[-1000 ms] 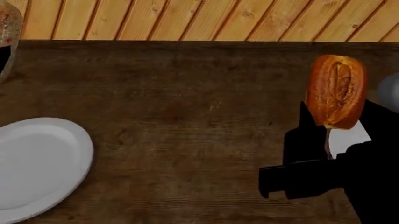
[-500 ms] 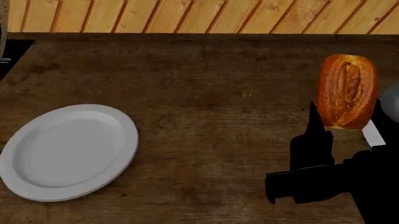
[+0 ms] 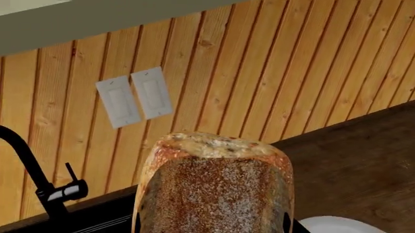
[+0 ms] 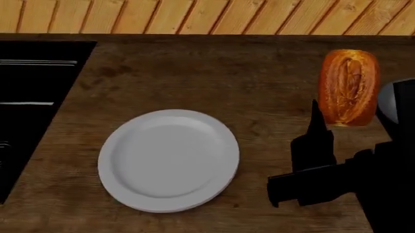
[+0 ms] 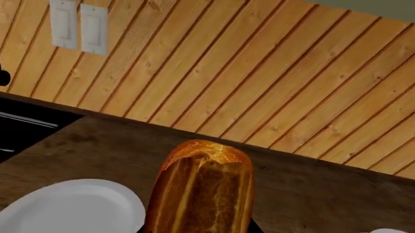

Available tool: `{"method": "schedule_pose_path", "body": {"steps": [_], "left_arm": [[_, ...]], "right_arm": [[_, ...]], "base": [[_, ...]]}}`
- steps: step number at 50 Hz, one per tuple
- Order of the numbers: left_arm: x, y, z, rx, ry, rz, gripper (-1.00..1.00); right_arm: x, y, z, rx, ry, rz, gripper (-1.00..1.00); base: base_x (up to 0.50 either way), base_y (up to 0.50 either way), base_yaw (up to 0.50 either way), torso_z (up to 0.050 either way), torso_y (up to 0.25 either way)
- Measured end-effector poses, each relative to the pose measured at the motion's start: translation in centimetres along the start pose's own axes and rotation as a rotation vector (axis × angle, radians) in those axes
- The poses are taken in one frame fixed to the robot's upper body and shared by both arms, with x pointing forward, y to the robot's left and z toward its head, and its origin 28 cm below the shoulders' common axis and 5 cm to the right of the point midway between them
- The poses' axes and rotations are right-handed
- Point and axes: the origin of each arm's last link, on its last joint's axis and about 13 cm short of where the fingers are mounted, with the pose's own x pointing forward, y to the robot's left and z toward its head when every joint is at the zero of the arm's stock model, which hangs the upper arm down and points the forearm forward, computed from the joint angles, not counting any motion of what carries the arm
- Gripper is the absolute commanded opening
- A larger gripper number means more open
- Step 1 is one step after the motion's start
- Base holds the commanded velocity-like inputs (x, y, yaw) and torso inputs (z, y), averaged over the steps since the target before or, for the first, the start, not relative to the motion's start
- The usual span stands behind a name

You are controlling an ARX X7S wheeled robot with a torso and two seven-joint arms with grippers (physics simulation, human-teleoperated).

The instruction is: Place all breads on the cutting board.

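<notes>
My right gripper (image 4: 350, 119) is shut on the oval orange-brown loaf (image 4: 349, 86) with the split top and holds it above the wooden counter at the right. In the right wrist view the loaf (image 5: 201, 189) stands up from the gripper (image 5: 198, 229). The left wrist view shows my left gripper (image 3: 213, 227) shut on the round floury speckled roll (image 3: 214, 189), which fills the space between the jaws. The left gripper is out of the head view. The cutting board is not in view.
A round grey-white plate (image 4: 123, 179) lies on the dark wooden counter (image 4: 194, 73). A black sink (image 4: 32, 87) is set in at the left, with a black faucet (image 3: 39, 179). A wood-panelled wall (image 4: 207, 14) with two switches (image 3: 133, 97) runs behind.
The head view has swung left: the plate has slid from the left edge to the middle and the sink has come into view. The loaf stays in the right gripper.
</notes>
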Motion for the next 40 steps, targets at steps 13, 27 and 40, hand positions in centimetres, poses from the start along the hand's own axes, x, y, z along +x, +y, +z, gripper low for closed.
{"method": "schedule_pose_path", "body": {"steps": [13, 27, 40], "left_arm": [[-0.5, -0.2, 0.0, 0.012, -0.019, 0.019, -1.0], [-1.1, -0.5, 0.4, 0.021, -0.043, 0.05, -1.0], [-1.4, -0.5, 0.4, 0.014, -0.055, 0.06, -1.0]], "right_arm": [[0.3, 0.2, -0.3, -0.015, 0.002, 0.015, -1.0], [0.5, 0.2, -0.2, -0.034, -0.005, 0.025, -1.0], [0.4, 0.0, 0.4, -0.037, -0.024, 0.02, -1.0]], "base": [[0.0, 0.5, 0.0, 0.001, 0.001], [0.0, 0.5, 0.0, 0.0, 0.001], [0.0, 0.5, 0.0, 0.001, 0.001]]}}
